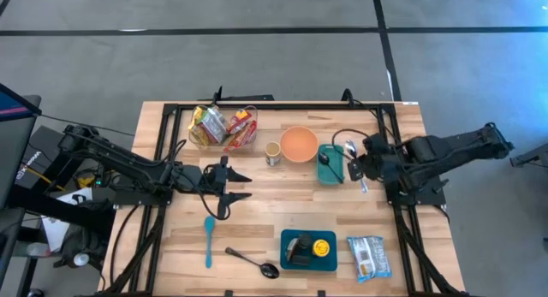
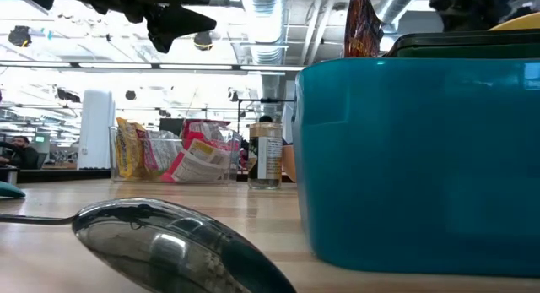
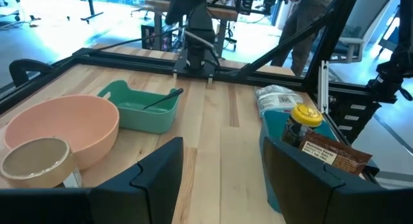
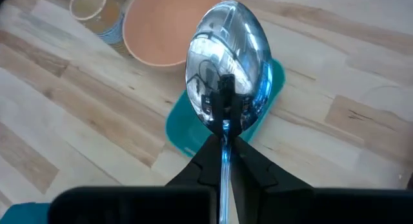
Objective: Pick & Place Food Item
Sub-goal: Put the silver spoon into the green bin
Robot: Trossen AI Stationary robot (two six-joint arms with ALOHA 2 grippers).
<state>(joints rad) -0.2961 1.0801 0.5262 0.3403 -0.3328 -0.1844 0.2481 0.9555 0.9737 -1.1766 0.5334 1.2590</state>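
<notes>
My right gripper (image 4: 224, 146) is shut on a silver spoon (image 4: 226, 75), which hangs over the green tray (image 1: 330, 167) at the table's right; a dark spoon (image 1: 329, 163) lies in that tray. My left gripper (image 1: 233, 186) stands open at mid-table left, above the wood, with nothing between its fingers (image 3: 161, 175). Food packets (image 1: 224, 126) stand in a clear bin at the far side. A white packet (image 1: 368, 256) lies flat near the front right corner. My right gripper pinches the silver spoon's handle (image 4: 224, 128) just behind the bowl, between its two fingers. The handle runs back between the fingers, and they slant down from the table's right. The spoon is lifted clear, its bowl (image 1: 349, 149) pointing away from the gripper over the green tray.
A peach bowl (image 1: 299, 144) and a small jar (image 1: 272, 153) stand left of the green tray. A blue tray (image 1: 307, 248) with a yellow-lidded bottle sits at the near edge, with another spoon (image 1: 254, 261) and a blue spoon (image 1: 208, 240) to its left. Black frame rails line the table's sides.
</notes>
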